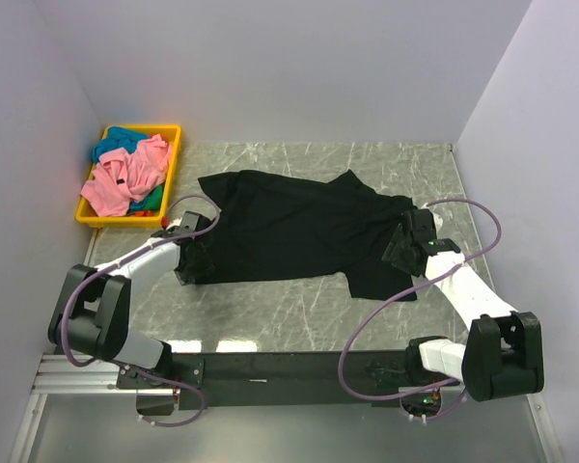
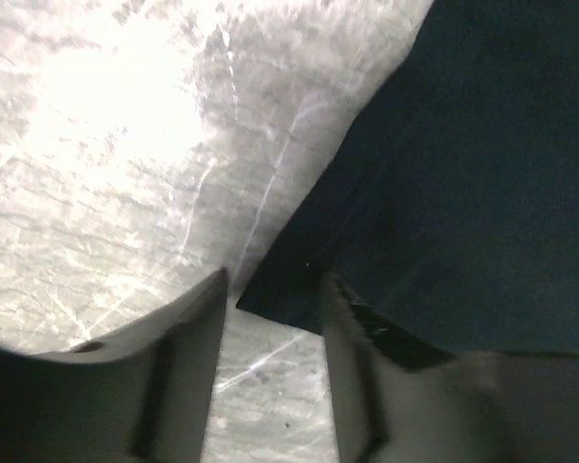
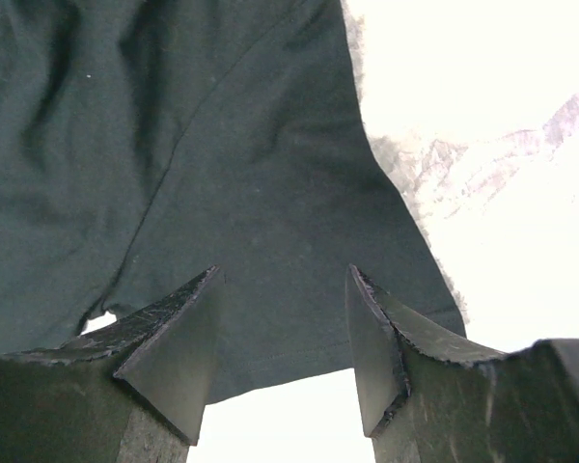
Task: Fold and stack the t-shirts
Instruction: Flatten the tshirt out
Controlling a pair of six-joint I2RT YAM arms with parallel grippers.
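Straddling the black t-shirt (image 1: 289,227) on the bench (image 1: 270,309), my left jaws stand apart around its near-left corner, my right jaws apart over its right edge. A pink t-shirt (image 1: 125,178) and a teal t-shirt (image 1: 121,138) sit in the far-left yellow bin (image 1: 169,135).

We look down past the right gripper (image 3: 282,282) onto the black t-shirt (image 3: 203,174), which fills the left and middle of the scene. Its two dark fingers (image 3: 174,338) stand apart at the near edge, with cloth showing in the gap between them and nothing pinched. The shirt's stitched hem runs between the fingers, slanting towards a corner at the near right. Soft creases cross the fabric on the far left. To the right, the pale veined table (image 3: 521,241) lies washed out by glare.
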